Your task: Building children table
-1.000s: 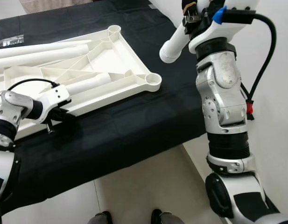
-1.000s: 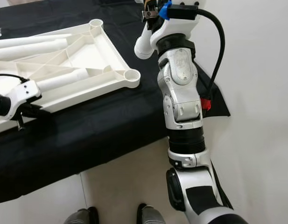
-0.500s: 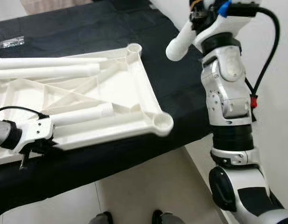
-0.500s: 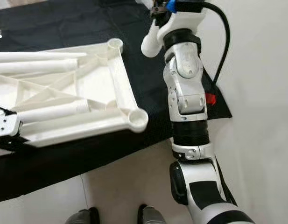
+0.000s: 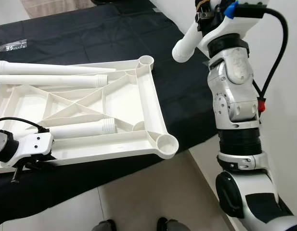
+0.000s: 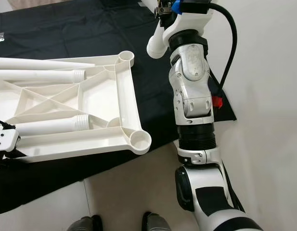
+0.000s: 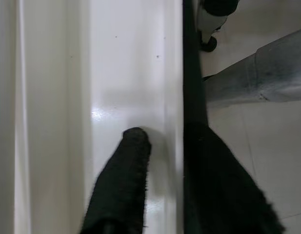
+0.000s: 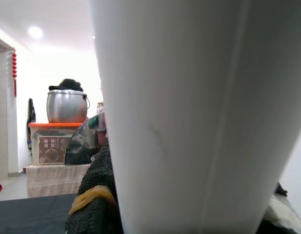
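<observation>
The right gripper (image 5: 202, 12) is mostly cut off by the upper edge of the head views, so its black fingers are hard to see there; in the right wrist view a white table leg (image 8: 199, 117) stands very close to the camera and one dark finger (image 8: 94, 204) lies against its side, so the gripper has closed around this leg and holds it raised above the far right part of the black cloth (image 5: 114, 33). The left gripper (image 5: 23, 166) is partly hidden under its white wrist housing at the near left. In the left wrist view one finger (image 7: 123, 185) rests on the inner white surface of the table top (image 5: 129, 101) and the other finger (image 7: 223, 185) is outside its rim, so they stand open astride the near edge. The table top lies upside down on the cloth, its ribs facing up, with round sockets at the corners. Two more legs (image 5: 52, 74) lie along its far side and one leg (image 5: 81, 130) lies across the near ribs, just beside the left gripper. A small clear bag (image 5: 13, 45) lies far left on the cloth. The floor (image 5: 153, 192) is pale tile, and the wall on the right is white.
</observation>
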You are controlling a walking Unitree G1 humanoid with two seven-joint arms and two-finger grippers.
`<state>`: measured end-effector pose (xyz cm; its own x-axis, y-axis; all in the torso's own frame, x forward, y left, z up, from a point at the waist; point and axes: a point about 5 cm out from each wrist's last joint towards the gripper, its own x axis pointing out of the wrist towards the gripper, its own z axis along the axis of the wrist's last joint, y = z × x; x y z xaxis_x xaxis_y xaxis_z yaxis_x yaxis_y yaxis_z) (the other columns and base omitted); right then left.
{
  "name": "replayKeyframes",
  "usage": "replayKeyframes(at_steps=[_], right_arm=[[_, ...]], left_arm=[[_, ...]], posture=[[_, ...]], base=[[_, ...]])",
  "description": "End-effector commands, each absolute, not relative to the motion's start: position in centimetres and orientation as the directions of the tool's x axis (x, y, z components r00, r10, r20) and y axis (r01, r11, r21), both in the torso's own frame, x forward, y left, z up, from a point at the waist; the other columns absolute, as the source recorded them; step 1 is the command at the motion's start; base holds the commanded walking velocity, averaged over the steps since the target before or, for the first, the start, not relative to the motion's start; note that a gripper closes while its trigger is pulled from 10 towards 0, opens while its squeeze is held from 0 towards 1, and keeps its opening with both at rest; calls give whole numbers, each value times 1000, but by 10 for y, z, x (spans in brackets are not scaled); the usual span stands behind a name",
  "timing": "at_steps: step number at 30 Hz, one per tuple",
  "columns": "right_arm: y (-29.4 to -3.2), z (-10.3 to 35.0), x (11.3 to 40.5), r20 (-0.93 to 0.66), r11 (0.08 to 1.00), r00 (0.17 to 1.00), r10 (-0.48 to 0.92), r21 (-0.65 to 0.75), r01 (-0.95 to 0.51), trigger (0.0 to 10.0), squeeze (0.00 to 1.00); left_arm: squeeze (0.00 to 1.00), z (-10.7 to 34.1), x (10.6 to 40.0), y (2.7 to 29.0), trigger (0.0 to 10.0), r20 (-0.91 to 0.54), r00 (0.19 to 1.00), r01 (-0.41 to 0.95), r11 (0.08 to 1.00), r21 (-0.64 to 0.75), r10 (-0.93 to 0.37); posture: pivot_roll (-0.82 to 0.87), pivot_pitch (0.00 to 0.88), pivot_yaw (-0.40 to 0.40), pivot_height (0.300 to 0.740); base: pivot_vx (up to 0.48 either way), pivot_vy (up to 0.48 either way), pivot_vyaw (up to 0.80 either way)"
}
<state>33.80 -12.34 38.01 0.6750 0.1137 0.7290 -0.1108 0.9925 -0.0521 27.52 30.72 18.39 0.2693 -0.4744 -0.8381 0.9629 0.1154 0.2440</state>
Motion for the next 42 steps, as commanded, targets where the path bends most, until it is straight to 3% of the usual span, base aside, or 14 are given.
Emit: replayKeyframes(at_steps=[1,2,13,26,28,29,30,32,33,34,35,37,39,42], right_arm=[[-124,386,336,751,992,649,117,-62,-108,10000,0],[-124,385,336,750,992,651,118,-62,-108,10000,0],[-124,384,338,748,992,653,114,-57,-108,10000,0],[-124,384,341,746,992,655,117,-61,-107,10000,0],[-125,384,341,747,992,655,116,-62,-106,10000,0],[-125,383,342,746,992,656,116,-62,-105,10000,0],[-125,383,342,746,992,656,116,-62,-105,10000,0],[-128,382,346,726,991,676,127,-56,-125,10000,0],[-128,382,346,726,991,676,127,-56,-125,10000,0],[-134,383,351,704,989,698,133,-46,-142,10000,0],[-134,383,351,704,989,698,133,-46,-142,10000,0],[-148,386,359,671,986,728,139,-28,-162,10000,0],[-148,386,359,671,986,728,139,-28,-162,10000,0],[-166,389,357,673,983,728,134,2,-183,10000,0]], left_arm=[[1000,165,271,310,10000,-881,217,976,126,180,-421],[0,169,274,309,10000,-876,229,973,128,192,-424],[0,209,292,302,10000,-865,242,969,150,195,-439],[0,251,304,278,10000,-739,228,971,200,128,-634],[0,258,310,274,10000,-705,275,961,218,172,-654],[0,271,321,268,10000,-629,373,928,266,261,-682],[0,271,321,268,10000,-629,373,928,266,261,-682],[0,307,346,251,10000,-329,606,775,443,451,-725],[0,307,346,251,10000,-329,606,775,443,451,-725],[0,326,356,239,10000,-138,691,673,560,483,-710],[0,326,356,239,10000,-138,691,673,560,483,-710],[0,345,361,219,10000,109,743,536,684,495,-660],[0,345,361,219,10000,109,743,536,684,495,-660],[0,348,356,191,10000,273,762,431,775,463,-587]], posture=[[67,220,-30,740],[67,218,-31,740],[72,213,-33,740],[73,207,-31,740],[72,207,-29,740],[77,202,-26,740],[77,202,-26,740],[87,194,-31,740],[87,194,-31,740],[86,187,-38,740],[86,187,-38,740],[74,175,-30,740],[74,175,-30,740],[76,161,-24,740]], base=[[0,0,0],[0,0,0],[0,0,0],[0,0,0],[0,0,0],[0,0,0],[0,0,0],[0,0,0],[0,0,0],[0,0,0],[0,0,0],[0,0,0],[0,0,0],[0,0,0]])
